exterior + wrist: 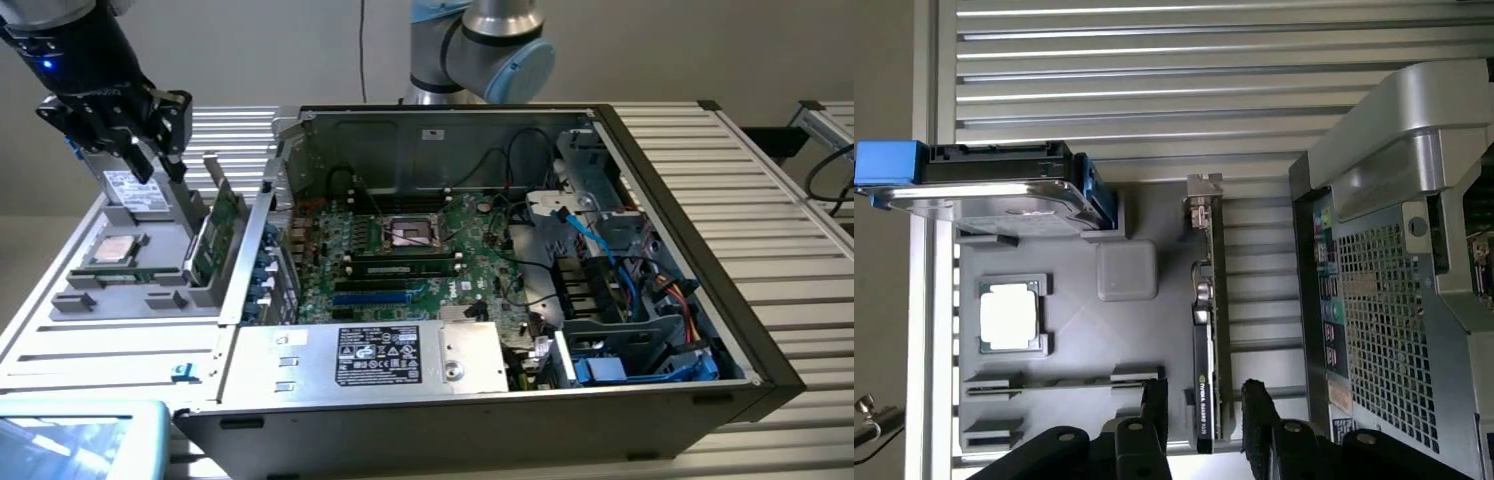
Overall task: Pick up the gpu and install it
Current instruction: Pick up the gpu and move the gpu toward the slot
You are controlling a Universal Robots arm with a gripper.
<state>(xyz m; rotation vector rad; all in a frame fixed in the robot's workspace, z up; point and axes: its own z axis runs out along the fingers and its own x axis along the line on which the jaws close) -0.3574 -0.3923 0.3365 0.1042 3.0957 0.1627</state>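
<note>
The gpu (214, 232) stood on its long edge in a slot of the grey holder tray (127, 300), on the side of the tray nearest the computer case (667, 330). It was not in the case. The gripper (156, 158) hung above the tray, pointing down from a dark wrist at the exterior view's upper left. Its jaws were part open and held nothing, and it was clear of the card.

In the wrist view the gpu (1210, 330) ran edge-on between the two black fingers (1152, 415) of the gripper (1204, 395), with a gap on each side. That view gave the card's thin edge, its silver bracket at one end, and the perforated rear panel of the case (1384, 330) just beside the tray (1084, 330).

The exterior view gave the open inside of the case: the green motherboard (400, 240), the labelled power supply (380, 355), and cables by the bays at the exterior view's right. The arm's grey and pale-blue joint (487, 45) stood behind the case.

The tray also held a silver drive (134, 190) (994, 185) on edge in blue rails. A square processor chip (114, 248) (1011, 315) lay flat in its recess. A small grey block (1126, 270) sat between the drive and the card. Tray and case rested on a slatted metal table (774, 220) (1154, 60).
</note>
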